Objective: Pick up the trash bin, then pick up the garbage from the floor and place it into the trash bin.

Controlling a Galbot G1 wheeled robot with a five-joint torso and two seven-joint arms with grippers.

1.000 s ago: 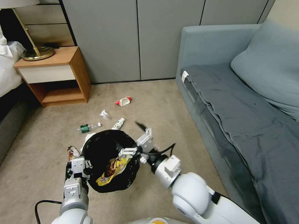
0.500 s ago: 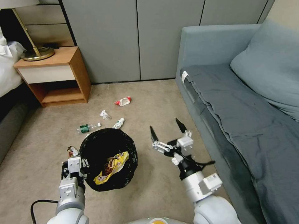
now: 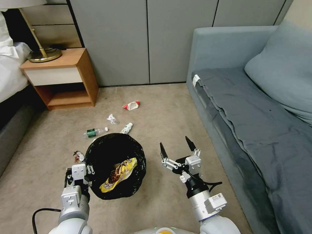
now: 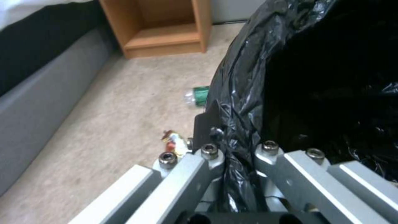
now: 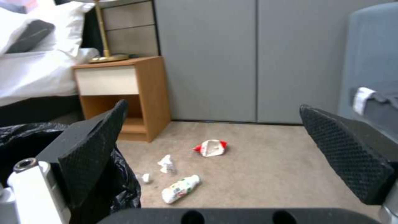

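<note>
The trash bin (image 3: pixel 97 156), lined with a black bag, hangs above the floor (image 3: pixel 169 110), and my left gripper (image 3: pixel 87 172) is shut on its near-left rim. In the left wrist view the fingers (image 4: pixel 209 152) pinch the crinkly liner (image 4: pixel 315 77). A yellow snack wrapper (image 3: pixel 118 175) lies inside the bin. My right gripper (image 3: pixel 175 147) is open and holds nothing, just right of the bin. Garbage on the floor beyond the bin: a red-and-white packet (image 3: pixel 131 105), a clear plastic scrap (image 3: pixel 112 119), a green-labelled bottle (image 3: pixel 95 132), a small white bottle (image 3: pixel 126 128) and a small wrapper (image 3: pixel 78 156).
A grey sofa (image 3: pixel 260 123) runs along the right side. A wooden nightstand (image 3: pixel 61 78) with a brass lamp stands at the back left, beside a bed (image 3: pixel 9 74). Grey wall panels close off the back. Open carpet lies between the sofa and the litter.
My right gripper has swung from above the bin to its right and stands open. The yellow wrapper stays in the bin. The camera has shifted slightly.
</note>
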